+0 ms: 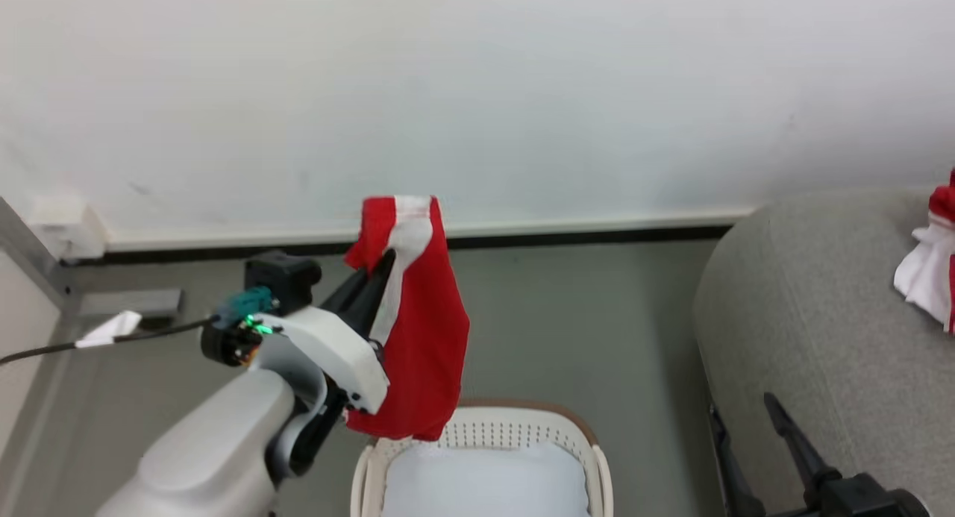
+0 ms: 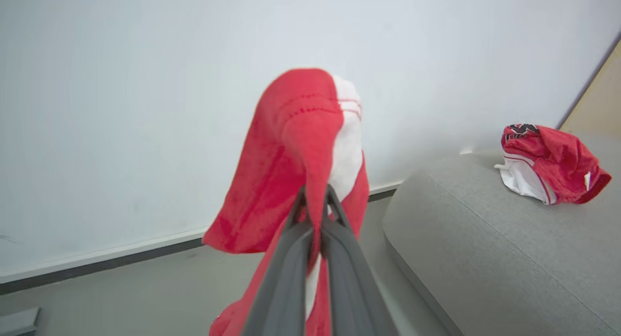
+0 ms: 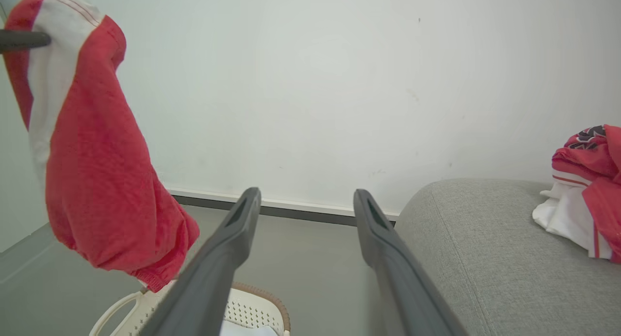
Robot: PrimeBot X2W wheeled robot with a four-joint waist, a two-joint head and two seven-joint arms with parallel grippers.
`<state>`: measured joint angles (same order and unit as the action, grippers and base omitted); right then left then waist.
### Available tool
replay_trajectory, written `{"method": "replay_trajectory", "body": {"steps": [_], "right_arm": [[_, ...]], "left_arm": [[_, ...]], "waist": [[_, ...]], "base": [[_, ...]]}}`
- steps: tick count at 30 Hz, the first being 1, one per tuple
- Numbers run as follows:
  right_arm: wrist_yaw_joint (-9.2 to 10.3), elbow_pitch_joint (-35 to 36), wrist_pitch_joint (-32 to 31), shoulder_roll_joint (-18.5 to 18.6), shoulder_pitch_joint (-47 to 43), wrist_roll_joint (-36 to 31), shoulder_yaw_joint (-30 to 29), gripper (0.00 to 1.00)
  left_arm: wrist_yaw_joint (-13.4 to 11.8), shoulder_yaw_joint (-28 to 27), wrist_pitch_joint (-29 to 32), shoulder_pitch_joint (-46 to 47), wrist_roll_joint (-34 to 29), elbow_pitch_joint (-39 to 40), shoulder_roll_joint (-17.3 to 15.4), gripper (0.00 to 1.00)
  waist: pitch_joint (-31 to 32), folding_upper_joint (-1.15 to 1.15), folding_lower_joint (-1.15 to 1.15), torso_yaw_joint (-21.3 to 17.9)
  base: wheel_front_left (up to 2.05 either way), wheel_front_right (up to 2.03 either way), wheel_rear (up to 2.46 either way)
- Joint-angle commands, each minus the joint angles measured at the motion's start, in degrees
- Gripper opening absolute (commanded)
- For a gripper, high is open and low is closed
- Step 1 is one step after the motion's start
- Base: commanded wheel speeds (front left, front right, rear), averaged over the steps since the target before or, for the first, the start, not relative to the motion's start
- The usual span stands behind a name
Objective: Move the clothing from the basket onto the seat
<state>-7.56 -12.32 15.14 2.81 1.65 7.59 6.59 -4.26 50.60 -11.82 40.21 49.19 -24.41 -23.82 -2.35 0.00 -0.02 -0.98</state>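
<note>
Head: looks forward and down over the basket rim to the wall. Left wrist: sits close behind the hanging clothing. Right wrist: faces the wall from low, farther off. Shared across all three: clothing, seat edge.

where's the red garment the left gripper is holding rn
In the head view the bright red soft garment hangs pinched in the left gripper, raised above the oval cream-white plastic basket, left of the grey fabric seat.
</note>
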Motion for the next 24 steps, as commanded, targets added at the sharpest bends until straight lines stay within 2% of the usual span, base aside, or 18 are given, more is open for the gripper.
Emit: {"method": "replay_trajectory", "body": {"steps": [1,10,15,24], "right_arm": [[0.15,-0.1,0.0,0.2,-1.1,0.9,0.3,1.0],[0.15,-0.5,0.0,0.1,-2.3,1.1,0.9,1.0],[0.15,-0.3,0.0,0.1,-2.8,1.0,1.0,1.0],[0.15,0.7,0.0,0.1,-1.6,0.9,2.4,1.0]], "left_arm": [[-1.3,-0.7,0.7,0.3,0.0,2.9,-1.8,0.0],[-6.6,-3.1,4.6,2.7,-1.3,15.2,-7.8,0.0],[-8.9,-4.1,6.1,3.2,-1.6,20.8,-10.0,0.0],[-10.8,-4.0,8.0,2.2,-1.5,26.9,-11.7,0.0]], "waist": [[2.6,0.0,0.02,0.7],[4.8,0.0,0.02,0.5],[5.5,0.0,0.02,0.3],[5.3,0.0,0.02,0.1]], "base": [[0.0,0.0,0.0],[0.0,0.0,0.0],[0.0,0.0,0.0],[0.0,0.0,0.0]]}}
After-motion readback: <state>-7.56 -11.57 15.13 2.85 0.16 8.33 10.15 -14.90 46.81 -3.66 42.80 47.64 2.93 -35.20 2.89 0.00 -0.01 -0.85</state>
